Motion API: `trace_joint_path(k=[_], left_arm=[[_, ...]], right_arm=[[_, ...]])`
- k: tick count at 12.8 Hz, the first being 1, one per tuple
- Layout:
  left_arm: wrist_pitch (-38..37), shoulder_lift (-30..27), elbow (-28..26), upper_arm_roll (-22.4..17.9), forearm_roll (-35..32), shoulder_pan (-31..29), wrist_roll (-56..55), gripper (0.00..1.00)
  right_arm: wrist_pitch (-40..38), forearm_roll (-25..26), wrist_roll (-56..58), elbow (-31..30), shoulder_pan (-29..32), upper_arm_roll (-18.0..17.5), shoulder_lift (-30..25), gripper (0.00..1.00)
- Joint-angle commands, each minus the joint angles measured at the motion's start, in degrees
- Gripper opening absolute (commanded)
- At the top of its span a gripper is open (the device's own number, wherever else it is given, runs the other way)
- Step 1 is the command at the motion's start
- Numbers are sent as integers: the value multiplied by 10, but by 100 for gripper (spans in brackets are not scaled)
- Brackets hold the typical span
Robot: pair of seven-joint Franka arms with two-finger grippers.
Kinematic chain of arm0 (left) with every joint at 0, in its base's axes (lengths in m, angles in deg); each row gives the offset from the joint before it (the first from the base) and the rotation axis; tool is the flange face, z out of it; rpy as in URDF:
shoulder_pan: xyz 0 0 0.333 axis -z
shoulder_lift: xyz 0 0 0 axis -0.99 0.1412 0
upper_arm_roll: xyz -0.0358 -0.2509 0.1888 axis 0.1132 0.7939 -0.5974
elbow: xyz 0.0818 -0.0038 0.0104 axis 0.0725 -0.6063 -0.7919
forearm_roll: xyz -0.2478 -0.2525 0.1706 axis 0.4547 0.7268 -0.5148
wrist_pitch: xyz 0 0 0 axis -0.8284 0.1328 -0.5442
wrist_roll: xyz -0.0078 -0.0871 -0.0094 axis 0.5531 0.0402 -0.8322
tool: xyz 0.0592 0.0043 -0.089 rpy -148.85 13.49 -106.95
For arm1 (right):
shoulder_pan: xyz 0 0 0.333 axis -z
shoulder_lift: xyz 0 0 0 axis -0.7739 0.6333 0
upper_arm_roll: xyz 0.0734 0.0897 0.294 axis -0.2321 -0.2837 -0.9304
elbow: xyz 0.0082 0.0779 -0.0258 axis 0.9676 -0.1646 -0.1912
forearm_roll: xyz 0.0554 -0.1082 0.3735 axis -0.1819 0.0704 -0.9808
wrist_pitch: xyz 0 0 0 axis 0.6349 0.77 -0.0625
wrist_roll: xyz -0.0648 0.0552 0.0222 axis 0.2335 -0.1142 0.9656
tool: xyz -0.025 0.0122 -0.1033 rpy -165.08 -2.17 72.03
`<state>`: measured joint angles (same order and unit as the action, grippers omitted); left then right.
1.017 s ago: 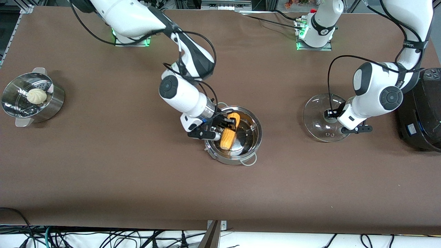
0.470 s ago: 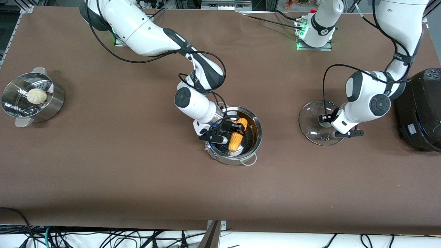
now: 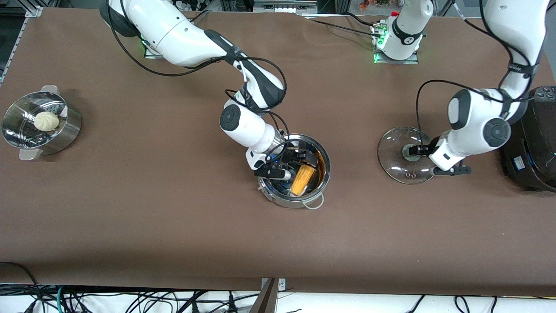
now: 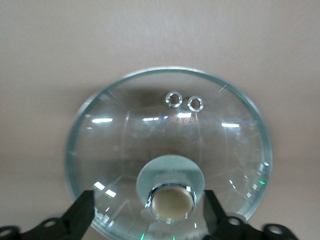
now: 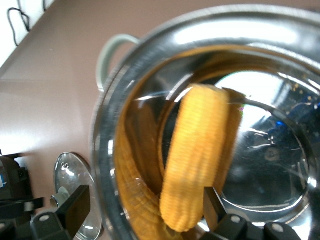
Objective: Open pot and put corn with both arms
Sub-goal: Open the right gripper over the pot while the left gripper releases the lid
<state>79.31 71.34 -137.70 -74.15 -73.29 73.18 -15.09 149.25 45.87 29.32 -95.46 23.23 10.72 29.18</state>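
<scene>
Corn (image 3: 303, 180): yellow-orange cob, lying inside shiny pot (image 3: 322, 189)

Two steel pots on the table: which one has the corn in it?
The shallow pot with wire loop handles, mid-table under the right gripper, holds the corn; the steamer pot holds a white bun.

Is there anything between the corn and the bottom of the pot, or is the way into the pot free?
Nothing visible blocks it. The lid lies on the table toward the left arm's end, under the open left gripper. The pot is open, and the corn is already inside it, between the right gripper's fingers.
</scene>
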Motion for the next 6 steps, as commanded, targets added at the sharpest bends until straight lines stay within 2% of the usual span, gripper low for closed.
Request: trace_joint_path(k=[1, 4, 6], left_arm=[[-119, -73, 61, 5, -10, 2, 4, 100], [-216, -131, 127, 4, -9, 1, 6, 100], [-272, -156, 174, 5, -8, 1, 5, 99]], right_arm=[[-61, 31, -5, -48, 37, -9, -71, 100], [-213, 88, -1, -53, 74, -9, -137, 100], [-317, 102, 1, -60, 95, -8, -182, 100]])
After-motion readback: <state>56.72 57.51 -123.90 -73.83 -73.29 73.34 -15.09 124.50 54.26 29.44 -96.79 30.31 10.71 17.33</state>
